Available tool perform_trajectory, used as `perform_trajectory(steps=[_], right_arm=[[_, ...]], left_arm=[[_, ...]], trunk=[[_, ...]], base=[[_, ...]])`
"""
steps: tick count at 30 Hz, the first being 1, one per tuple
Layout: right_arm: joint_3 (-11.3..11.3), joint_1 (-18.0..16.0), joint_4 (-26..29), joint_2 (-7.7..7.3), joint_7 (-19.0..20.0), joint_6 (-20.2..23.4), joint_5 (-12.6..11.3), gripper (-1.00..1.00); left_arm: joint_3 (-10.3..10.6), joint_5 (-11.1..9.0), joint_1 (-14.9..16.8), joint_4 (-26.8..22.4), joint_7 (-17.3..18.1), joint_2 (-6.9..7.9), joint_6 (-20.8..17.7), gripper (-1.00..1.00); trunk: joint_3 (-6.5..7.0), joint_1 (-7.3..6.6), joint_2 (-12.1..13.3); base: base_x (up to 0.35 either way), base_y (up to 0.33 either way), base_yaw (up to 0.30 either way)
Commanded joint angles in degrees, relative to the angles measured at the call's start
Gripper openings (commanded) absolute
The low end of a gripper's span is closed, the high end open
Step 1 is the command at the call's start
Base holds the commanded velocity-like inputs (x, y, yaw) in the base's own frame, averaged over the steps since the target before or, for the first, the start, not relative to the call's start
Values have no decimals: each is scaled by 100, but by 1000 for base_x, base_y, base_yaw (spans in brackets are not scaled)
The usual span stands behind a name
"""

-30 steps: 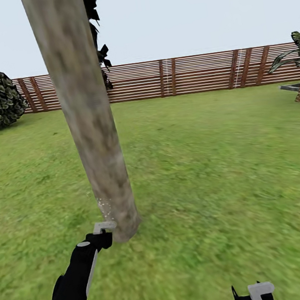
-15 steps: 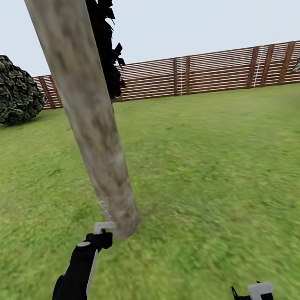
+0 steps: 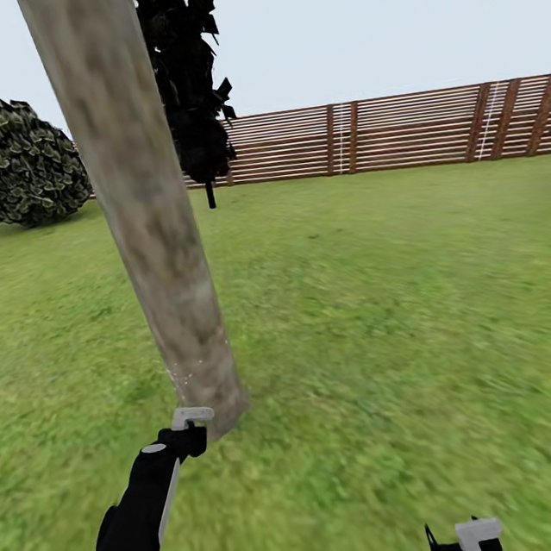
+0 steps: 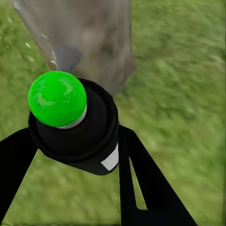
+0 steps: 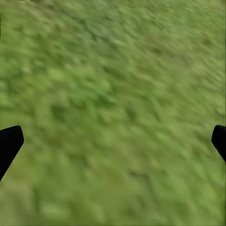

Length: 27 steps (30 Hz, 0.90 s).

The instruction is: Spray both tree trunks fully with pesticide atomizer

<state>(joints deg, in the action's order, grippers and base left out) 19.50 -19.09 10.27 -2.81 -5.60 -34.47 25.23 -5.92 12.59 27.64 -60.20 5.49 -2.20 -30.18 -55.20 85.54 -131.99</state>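
Left gripper clenched around the pesticide atomizer, a black canister with a round green cap, black fingers pressing on both sides. Nozzle aimed at the base of the tree trunk, very near to the bark. In the head view, left gripper stretched forward just beside the foot of this thick grey-beige mottled column, which stands on the lawn and leans a little in the picture. A few pale specks of pesticide on the low part of the trunk, possibly more, but too faint to be sure. In the left wrist view, small white specks floating beside the tree trunk.

Right gripper released, its two black fingertips far apart over bare grass; seen also at the bottom edge of the head view, well apart from the trunk.

Behind: a dark thin-trunked tree, a round bush at the left, and a brown slat fence along the far edge of the lawn.
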Motion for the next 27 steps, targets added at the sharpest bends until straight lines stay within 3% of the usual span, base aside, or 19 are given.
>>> perform_trajectory(steps=[1,12,17,26,27], right_arm=[[19,-2,-8,0,-38,-16,61,100],[19,-5,-8,0,-38,-16,63,100],[19,-4,-8,0,-38,-16,62,100],[19,-2,-8,-9,-38,-16,63,100],[19,-4,-8,-9,-38,-16,63,100]], left_arm=[[-23,59,5,-9,58,-9,-24,-100],[-56,62,5,85,-106,-9,147,-100],[-57,-102,5,90,-151,-9,157,-100],[-58,-170,5,96,-192,0,153,-100],[-70,-173,5,133,-393,0,153,-100]], trunk=[[-5,-1,-2],[-5,-1,-2],[-5,-1,-2],[-5,-1,-2],[-5,-1,-2]], base=[[0,-272,264],[0,-272,272],[0,-272,272],[0,-272,43],[0,-272,0]])
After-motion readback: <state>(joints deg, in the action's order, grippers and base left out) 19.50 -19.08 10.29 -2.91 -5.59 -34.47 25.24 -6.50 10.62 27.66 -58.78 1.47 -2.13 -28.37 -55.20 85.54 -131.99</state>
